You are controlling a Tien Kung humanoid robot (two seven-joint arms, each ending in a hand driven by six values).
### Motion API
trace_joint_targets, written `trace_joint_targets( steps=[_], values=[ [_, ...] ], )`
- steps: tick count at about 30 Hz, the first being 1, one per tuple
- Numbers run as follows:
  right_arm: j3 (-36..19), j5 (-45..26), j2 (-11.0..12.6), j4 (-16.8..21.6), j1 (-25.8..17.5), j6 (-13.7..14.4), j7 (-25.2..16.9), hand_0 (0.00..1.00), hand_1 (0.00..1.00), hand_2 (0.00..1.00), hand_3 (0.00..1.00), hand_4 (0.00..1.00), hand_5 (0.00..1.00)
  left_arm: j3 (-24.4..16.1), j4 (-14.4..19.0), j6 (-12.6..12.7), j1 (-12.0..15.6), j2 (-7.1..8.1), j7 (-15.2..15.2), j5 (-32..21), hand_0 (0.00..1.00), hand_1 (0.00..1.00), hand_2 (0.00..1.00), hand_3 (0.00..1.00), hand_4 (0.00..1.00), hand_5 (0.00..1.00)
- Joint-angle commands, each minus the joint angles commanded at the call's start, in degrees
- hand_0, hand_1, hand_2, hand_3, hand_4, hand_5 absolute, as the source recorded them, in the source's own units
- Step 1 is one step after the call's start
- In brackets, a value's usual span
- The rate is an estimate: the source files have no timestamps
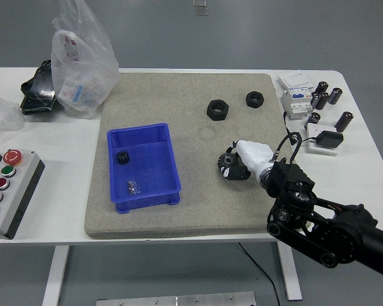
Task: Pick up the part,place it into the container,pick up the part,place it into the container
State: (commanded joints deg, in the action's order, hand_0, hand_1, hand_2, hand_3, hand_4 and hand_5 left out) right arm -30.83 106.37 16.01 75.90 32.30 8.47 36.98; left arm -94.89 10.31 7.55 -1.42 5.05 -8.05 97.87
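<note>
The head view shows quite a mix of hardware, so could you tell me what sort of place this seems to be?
Probably a robotics lab or industrial test bench: a push-button control box at the table's left edge, a circuit breaker with small cylindrical parts at the right, and a blue parts bin on a foam mat.
</note>
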Motion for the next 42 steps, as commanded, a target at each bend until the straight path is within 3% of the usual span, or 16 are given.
trace_joint_targets(
  steps=[1, 10, 21, 26, 28, 31, 32, 37, 38, 42],
  values=[
    [0.0, 0.4, 0.1, 0.2, 0.1, 0.6, 0.0, 0.315, 0.574, 0.417, 0.66, 0.562, 0.099, 0.0, 0.0, 0.0, 0.0, -0.01, 0.0, 0.0, 0.623, 0.534, 0.539, 0.627, 0.715, 0.418],
    [0.5, 1.9, -0.9, 3.0, 3.0, 8.9, 0.0, 0.314, 0.567, 0.405, 0.656, 0.585, 0.1, -0.2, 0.0, 0.1, 0.1, -0.02, -0.2, 0.3, 0.624, 0.534, 0.54, 0.628, 0.717, 0.425],
    [8.6, -9.1, -4.8, 5.2, 9.4, 21.6, 0.0, 0.322, 0.564, 0.382, 0.654, 0.598, 0.069, -0.2, 0.0, 0.1, 0.1, -0.07, -0.6, 0.5, 0.624, 0.534, 0.54, 0.63, 0.72, 0.433],
    [12.8, -15.2, -5.9, 5.1, 11.6, 26.0, -0.9, 0.347, 0.575, 0.39, 0.67, 0.564, 0.043, -0.3, 0.0, 0.0, -0.2, 0.07, -0.6, 0.7, 0.624, 0.534, 0.54, 0.63, 0.722, 0.438],
    [13.5, -17.5, -6.1, 5.1, 12.0, 25.2, -3.0, 0.347, 0.575, 0.39, 0.67, 0.564, 0.043, -0.3, 0.0, 0.0, -0.2, 0.15, -0.6, 0.7, 0.624, 0.534, 0.54, 0.63, 0.722, 0.438],
    [13.4, -20.5, -6.5, 5.2, 12.4, 21.7, -6.6, 0.347, 0.575, 0.39, 0.67, 0.564, 0.043, -0.4, 0.0, -0.1, -0.3, 0.23, -0.7, 0.9, 0.624, 0.534, 0.54, 0.63, 0.722, 0.438],
    [13.3, -20.9, -6.7, 5.2, 12.4, 20.5, -7.8, 0.429, 0.629, 0.562, 0.69, 0.502, 0.108, -0.4, 0.0, -0.1, -0.3, 0.24, -0.8, 0.9, 0.624, 0.534, 0.54, 0.63, 0.724, 0.441],
    [12.6, -20.1, -7.1, 5.4, 12.7, 16.3, -10.0, 0.429, 0.629, 0.562, 0.69, 0.502, 0.108, -0.6, 0.0, -0.1, -0.2, 0.23, -0.9, 1.2, 0.624, 0.534, 0.54, 0.63, 0.724, 0.441],
    [12.5, -19.9, -7.1, 5.4, 12.7, 15.8, -10.1, 0.563, 0.696, 0.721, 0.751, 0.573, 0.152, -0.6, 0.0, -0.1, -0.2, 0.22, -0.9, 1.2, 0.624, 0.534, 0.539, 0.63, 0.724, 0.442],
    [12.3, -19.4, -7.2, 5.3, 12.7, 15.0, -10.1, 0.563, 0.696, 0.721, 0.751, 0.573, 0.152, -0.6, 0.0, -0.1, -0.2, 0.18, -0.9, 1.3, 0.624, 0.534, 0.539, 0.63, 0.724, 0.442]
  ],
)
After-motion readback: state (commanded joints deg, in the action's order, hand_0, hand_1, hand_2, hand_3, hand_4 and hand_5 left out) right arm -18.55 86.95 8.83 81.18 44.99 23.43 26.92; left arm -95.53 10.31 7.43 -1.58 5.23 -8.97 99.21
